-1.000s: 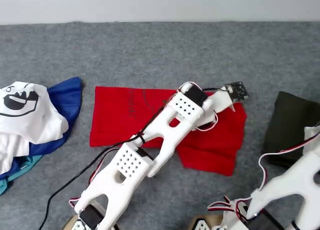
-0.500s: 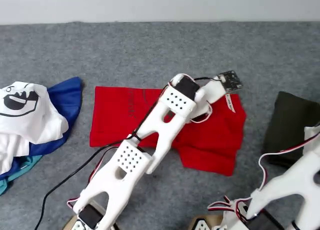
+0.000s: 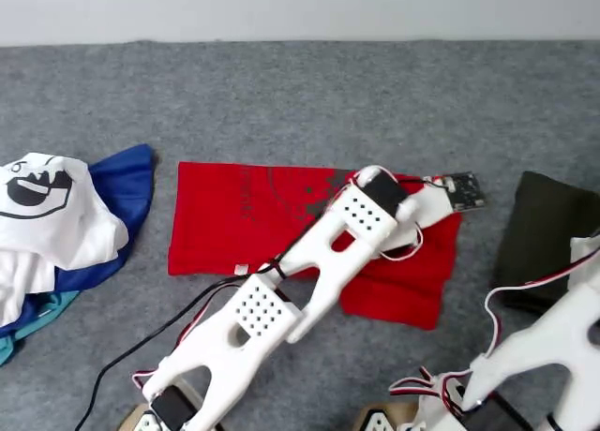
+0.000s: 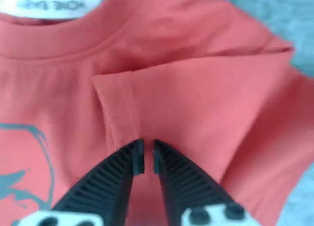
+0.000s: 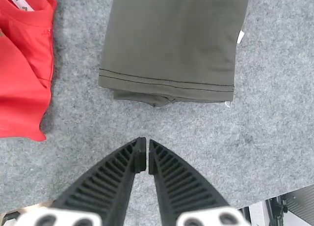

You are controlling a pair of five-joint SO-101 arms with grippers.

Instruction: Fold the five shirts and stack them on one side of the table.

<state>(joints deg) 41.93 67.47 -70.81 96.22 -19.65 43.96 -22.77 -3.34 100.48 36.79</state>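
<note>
Mid-table: red shirt [image 3: 225,220] lies flat, one sleeve turned in. Left gripper [image 4: 143,155] sits low over that sleeve's fold, jaws at a narrow slit; grip on cloth not discernible. Right gripper [image 5: 143,155], jaws likewise nearly closed, is over grey mat [image 3: 328,103] near the folded dark shirt [image 5: 174,44]. White shirt [image 3: 47,220] and blue shirt [image 3: 117,192] are heaped at the high view's left edge. Mat shows as a strip between red and dark shirts and a broad band beyond.

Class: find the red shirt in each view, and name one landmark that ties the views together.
High view: red shirt mid-table, left of the dark shirt.
Left wrist view: red shirt close below the camera.
Right wrist view: red shirt beside the dark shirt.
Landmark: white neck label, in both wrist views.
</note>
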